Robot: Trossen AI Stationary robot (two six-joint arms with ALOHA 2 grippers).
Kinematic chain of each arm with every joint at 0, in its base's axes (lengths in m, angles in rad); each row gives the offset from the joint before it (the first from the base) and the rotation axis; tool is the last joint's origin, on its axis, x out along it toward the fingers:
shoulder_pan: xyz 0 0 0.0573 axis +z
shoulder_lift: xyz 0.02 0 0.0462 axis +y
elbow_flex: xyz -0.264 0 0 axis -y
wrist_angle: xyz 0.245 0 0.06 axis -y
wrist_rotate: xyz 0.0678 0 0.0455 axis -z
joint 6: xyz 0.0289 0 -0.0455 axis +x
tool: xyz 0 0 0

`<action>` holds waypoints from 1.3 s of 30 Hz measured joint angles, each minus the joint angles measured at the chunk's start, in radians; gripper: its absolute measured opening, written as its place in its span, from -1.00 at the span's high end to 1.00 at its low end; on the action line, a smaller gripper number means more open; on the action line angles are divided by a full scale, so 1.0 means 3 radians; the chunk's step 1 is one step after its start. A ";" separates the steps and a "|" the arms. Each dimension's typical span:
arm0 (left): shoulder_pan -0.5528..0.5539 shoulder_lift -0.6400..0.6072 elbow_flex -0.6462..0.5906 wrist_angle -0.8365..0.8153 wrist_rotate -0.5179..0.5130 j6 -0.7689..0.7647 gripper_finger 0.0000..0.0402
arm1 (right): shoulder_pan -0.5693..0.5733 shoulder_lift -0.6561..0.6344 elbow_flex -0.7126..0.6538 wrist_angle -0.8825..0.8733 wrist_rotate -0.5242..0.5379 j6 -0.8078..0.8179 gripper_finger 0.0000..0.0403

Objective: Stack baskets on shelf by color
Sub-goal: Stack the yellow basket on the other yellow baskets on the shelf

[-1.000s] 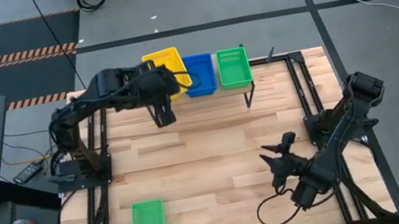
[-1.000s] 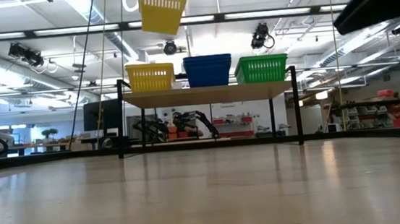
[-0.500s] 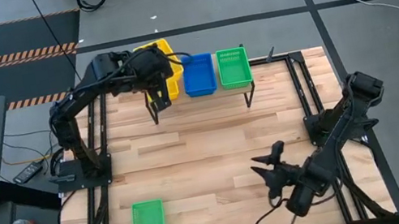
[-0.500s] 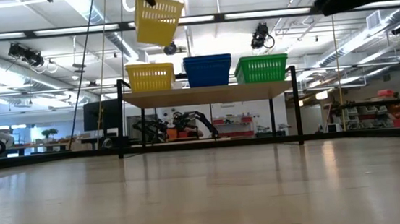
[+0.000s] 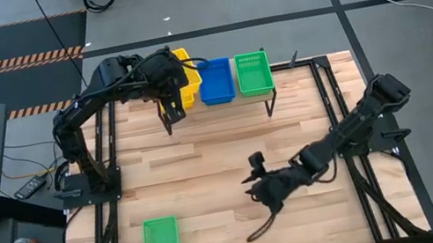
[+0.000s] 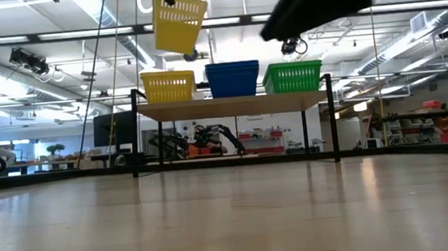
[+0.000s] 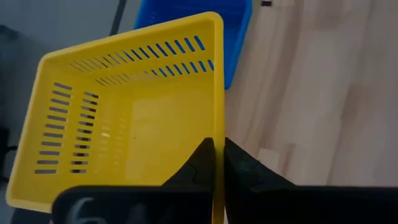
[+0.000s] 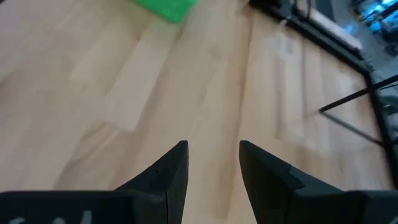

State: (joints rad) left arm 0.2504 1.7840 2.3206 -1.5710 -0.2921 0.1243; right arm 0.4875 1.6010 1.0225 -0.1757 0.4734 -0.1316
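Note:
My left gripper [image 7: 217,149] is shut on a yellow basket [image 6: 177,22], held high over the left end of the shelf [image 6: 234,106]. On the shelf's plank stand a yellow basket [image 6: 168,86], a blue basket [image 6: 233,79] and a green basket [image 6: 292,76], side by side on their bottoms. Another green basket [image 5: 161,241] lies flat on the table near its front left corner. My right gripper [image 5: 259,187] hovers open over the middle of the table, with nothing between its fingers [image 8: 173,171]. My left gripper pinches the rim of one side wall [image 7: 217,127] of the yellow basket, one finger inside the basket and one outside. The fingers come from above, slanting down. The basket hangs tilted and clear, above the yellow basket on the shelf.
Black frame rails [image 5: 341,108] run along the table's left and right sides by the arm bases. A dark cable [image 5: 257,226] trails below my right arm. Bare wooden tabletop [image 5: 206,163] lies between the shelf and the near edge.
My left gripper has swung a little toward the shelf with the yellow basket, which has tipped further and now hangs still. My right gripper has swept from the table's right front toward its middle, turning as it went, and has stayed open.

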 joint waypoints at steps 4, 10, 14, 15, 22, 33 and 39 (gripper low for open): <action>-0.0003 -0.0011 -0.0175 0.0002 0.0094 0.0064 0.93 | -0.0153 -0.0085 0.0000 0.0160 -0.0016 -0.0178 0.26; 0.0093 -0.0168 -0.0742 0.0005 0.0082 0.0099 0.93 | -0.0333 -0.0368 0.0003 0.0455 -0.0230 -0.0372 0.26; 0.0157 -0.0351 -0.1148 0.0237 0.0081 0.0103 0.93 | -0.0413 -0.0578 0.0008 0.0445 -0.0276 -0.0461 0.26; 0.0163 -0.0408 -0.1245 0.0299 0.0085 0.0131 0.93 | -0.0427 -0.0630 0.0008 0.0406 -0.0275 -0.0492 0.26; 0.0135 -0.0828 -0.1868 0.1005 0.0088 0.0426 0.93 | -0.0523 -0.0943 0.0008 0.0340 -0.0275 -0.0601 0.26; 0.0152 -0.1073 -0.2510 0.1463 0.0083 0.0866 0.93 | -0.0634 -0.1155 0.0008 0.0127 -0.0275 -0.0610 0.26; 0.0194 -0.1068 -0.2550 0.1759 0.0079 0.1051 0.93 | -0.0659 -0.1143 0.0006 0.0037 -0.0275 -0.0601 0.26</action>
State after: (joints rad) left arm 0.3088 1.4635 1.5555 -1.0432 -0.2684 0.4395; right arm 0.2899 1.2581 1.0245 -0.1646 0.3908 -0.3118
